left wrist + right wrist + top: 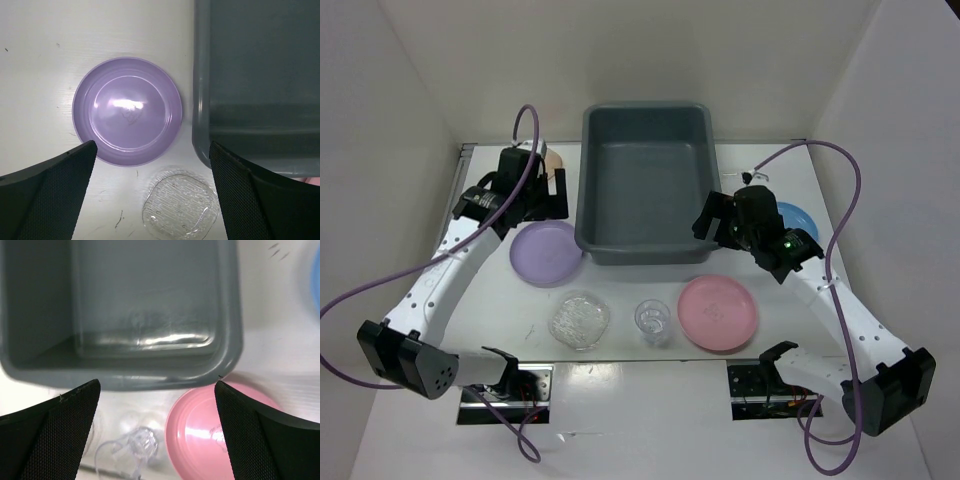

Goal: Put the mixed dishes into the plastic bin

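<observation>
The dark grey plastic bin (645,170) stands at the back centre with nothing in it. The lilac plate (546,252) lies by its front left corner. The clear textured dish (581,320), clear cup (652,320) and pink plate (718,312) lie in a row in front. The blue plate (797,218) is partly hidden behind my right arm. The peach dish (552,160) peeks out behind my left wrist. My left gripper (548,200) is open and empty above the lilac plate (127,110). My right gripper (713,225) is open and empty over the bin's front right corner (225,360).
White walls close in the table on the left, back and right. In the left wrist view the bin wall (202,100) runs just right of the lilac plate, with the clear dish (180,207) below. The right wrist view shows the pink plate (215,435) and the cup (132,450).
</observation>
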`<state>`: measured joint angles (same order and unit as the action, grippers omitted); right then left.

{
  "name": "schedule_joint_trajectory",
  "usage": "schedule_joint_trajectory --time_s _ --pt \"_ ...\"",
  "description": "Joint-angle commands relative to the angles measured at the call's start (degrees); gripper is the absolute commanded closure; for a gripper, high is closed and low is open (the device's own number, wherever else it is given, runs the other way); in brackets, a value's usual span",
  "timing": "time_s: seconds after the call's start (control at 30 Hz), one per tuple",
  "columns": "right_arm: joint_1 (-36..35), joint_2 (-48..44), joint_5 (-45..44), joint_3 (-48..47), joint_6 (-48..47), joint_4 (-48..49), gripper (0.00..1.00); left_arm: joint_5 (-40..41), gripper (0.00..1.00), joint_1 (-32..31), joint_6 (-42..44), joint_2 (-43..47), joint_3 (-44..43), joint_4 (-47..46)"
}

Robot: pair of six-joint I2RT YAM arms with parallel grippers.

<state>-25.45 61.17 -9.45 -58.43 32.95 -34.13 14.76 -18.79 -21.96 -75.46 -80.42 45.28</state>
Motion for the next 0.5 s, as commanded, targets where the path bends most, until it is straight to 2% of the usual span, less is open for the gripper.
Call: schedule_joint_trajectory --time_s 0.0,0.13,0.17,0.23,0.27,0.33,0.37,0.47 --pt "0.4 -0.8 8.3 -1.4 -2.0 -2.9 0.00 -0.9 0.00 -1.1 2.3 2.1 0.8 -1.3" --pt "0.4 -1.4 15.6 -5.5 -4.7 -11.8 0.00 -1.5 0.00 -1.1 1.1 5.9 2.5 -1.3" --pt "-0.6 -1.4 17.2 -6.1 -4.7 -14.1 0.09 -0.8 0.00 -1.1 1.1 6.6 3.1 -1.9" --pt "-3.3 -2.2 19.8 -5.5 -0.1 -14.6 0.18 0.0 0.00 -1.1 0.5 6.6 3.7 -1.9" --pt "-8.0 -2.7 19.8 -4.9 1.8 -14.6 0.22 0.0 0.00 -1.1 0.5 6.6 3.7 -2.5" --pt "-13.8 -1.5 16.9 -2.6 5.7 -14.6 0.22 0.0 0.00 -1.1 -0.1 6.6 4.8 -2.5" --pt "-19.8 -0.9 14.9 -1.6 9.9 -13.9 0.22 -0.6 0.00 -1.1 -0.1 6.6 4.8 -3.1" --pt "-27.0 3.9 8.5 0.5 16.2 -11.6 0.22 -1.2 0.00 -1.1 -0.6 6.6 6.1 -3.6"
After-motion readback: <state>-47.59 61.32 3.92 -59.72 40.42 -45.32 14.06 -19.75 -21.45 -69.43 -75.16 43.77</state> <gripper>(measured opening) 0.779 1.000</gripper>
